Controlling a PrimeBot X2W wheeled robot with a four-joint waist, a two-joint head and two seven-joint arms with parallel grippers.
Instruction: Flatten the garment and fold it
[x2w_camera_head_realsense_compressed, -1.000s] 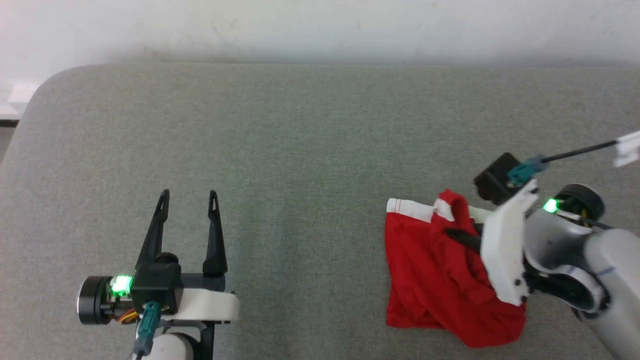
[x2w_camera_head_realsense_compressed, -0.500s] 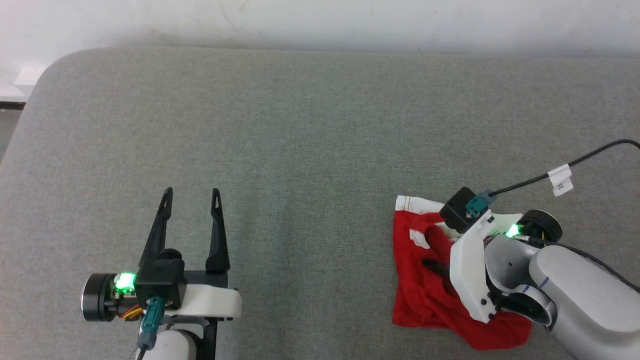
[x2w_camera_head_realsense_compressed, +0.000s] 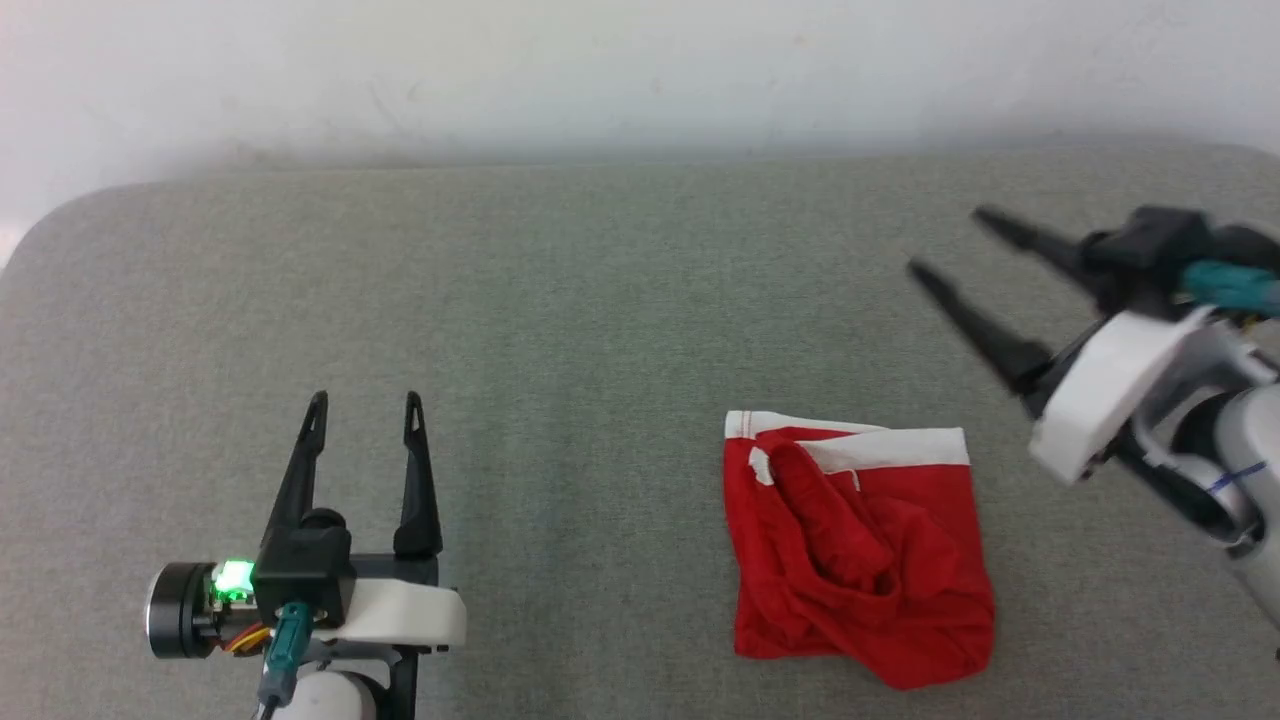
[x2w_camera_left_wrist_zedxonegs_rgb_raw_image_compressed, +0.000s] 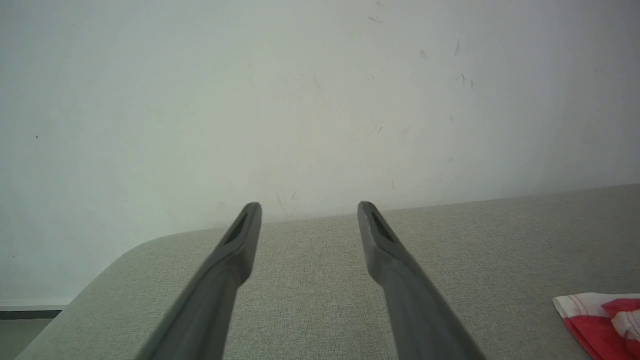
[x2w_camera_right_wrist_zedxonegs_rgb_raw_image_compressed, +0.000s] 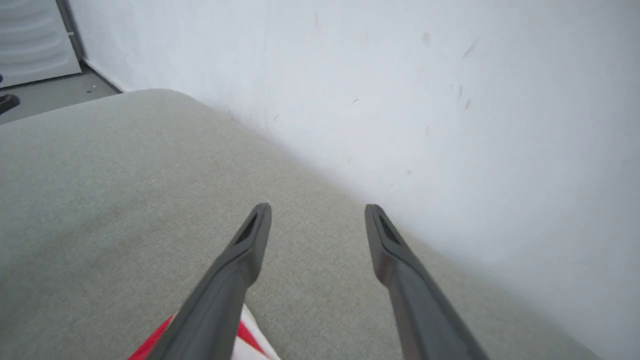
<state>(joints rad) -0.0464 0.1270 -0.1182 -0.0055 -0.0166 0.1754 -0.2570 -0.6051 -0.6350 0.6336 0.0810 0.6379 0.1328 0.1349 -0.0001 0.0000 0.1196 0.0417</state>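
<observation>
Right gripper: a moment ago it was pinching the red cloth. Now its two fingers are wide apart and hold nothing, and it is lifted up and away to the right.
Left gripper: fingers apart and empty, waiting far off on the left, same as before.
Garment: lies alone on the grey table, towards the right, with its white band at the far edge. A lump sits in the middle.
What it means: the garment is let go but not flat. I think it needs more smoothing before any fold.
</observation>
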